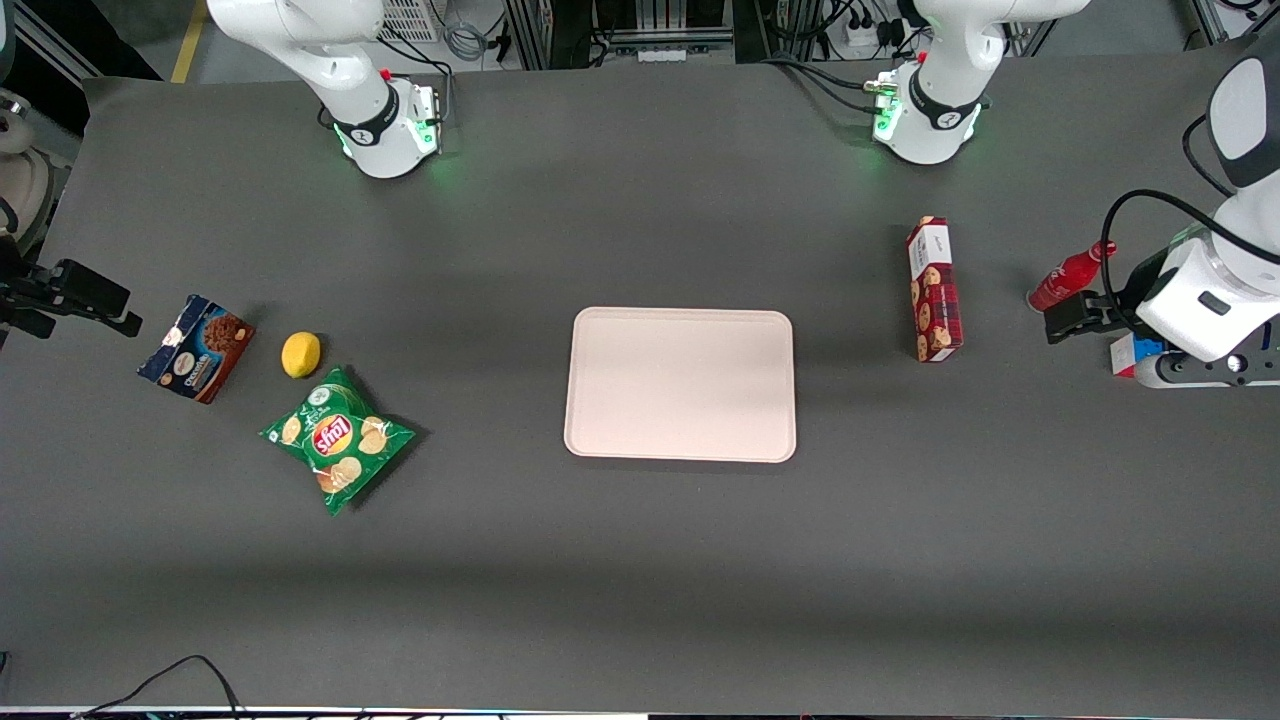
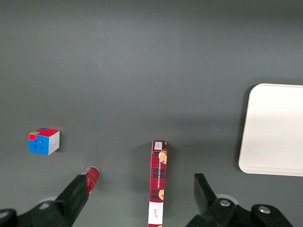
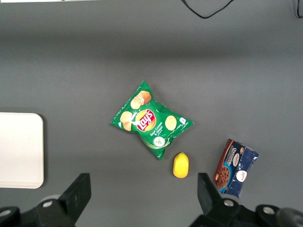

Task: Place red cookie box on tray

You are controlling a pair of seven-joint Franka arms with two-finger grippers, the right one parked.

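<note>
Red cookie box (image 1: 933, 289) on surface, standing on long edge, at 3 o'clock from tray (image 1: 680, 384), well apart. Gripper (image 2: 139, 196) spread, empty, above box. Judged light, stiff carton; grip mid-length across narrow faces.

Chips bag (image 1: 338, 439), lemon (image 1: 301, 354), blue cookie box (image 1: 197, 348); red bottle (image 1: 1071, 275) beside cube (image 2: 44, 141)

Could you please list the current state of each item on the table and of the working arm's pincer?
red cookie box: on its narrow side, on the table, ungrasped.
tray: flat, nothing on it.
pincer: open, above the table near the box.
red bottle: lying down.
chip bag: sealed, lying flat.
blue cookie box: closed.
</note>
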